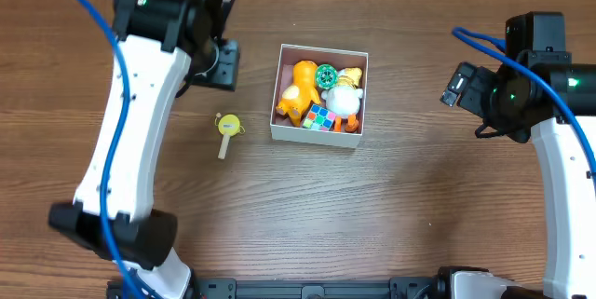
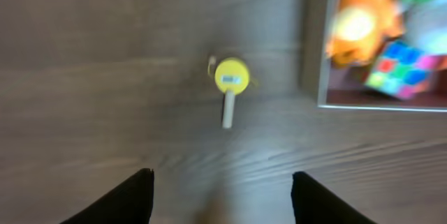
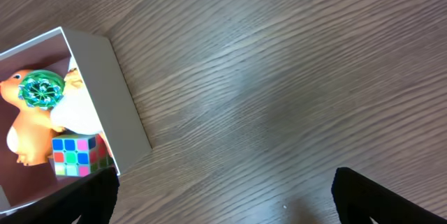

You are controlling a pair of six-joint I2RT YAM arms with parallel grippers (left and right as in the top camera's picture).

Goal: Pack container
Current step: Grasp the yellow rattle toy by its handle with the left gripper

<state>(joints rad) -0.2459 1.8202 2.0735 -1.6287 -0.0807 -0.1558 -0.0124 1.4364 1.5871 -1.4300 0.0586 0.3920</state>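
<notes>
The container (image 1: 315,135) is a white-walled square box at the table's middle. It holds an orange toy animal (image 1: 300,92), a green disc (image 1: 327,77), a white and yellow duck (image 1: 345,99) and a colour cube (image 1: 321,118). The container also shows in the left wrist view (image 2: 314,56) and the right wrist view (image 3: 112,91). A small yellow toy with a pale handle (image 1: 226,129) lies on the table left of the container, also in the left wrist view (image 2: 230,84). My left gripper (image 2: 222,199) is open and empty, above and short of the yellow toy. My right gripper (image 3: 223,196) is open and empty, right of the container.
The table is bare dark wood (image 1: 400,206). The left arm's white link (image 1: 130,122) stretches along the left side. The right arm (image 1: 549,103) stands at the right edge.
</notes>
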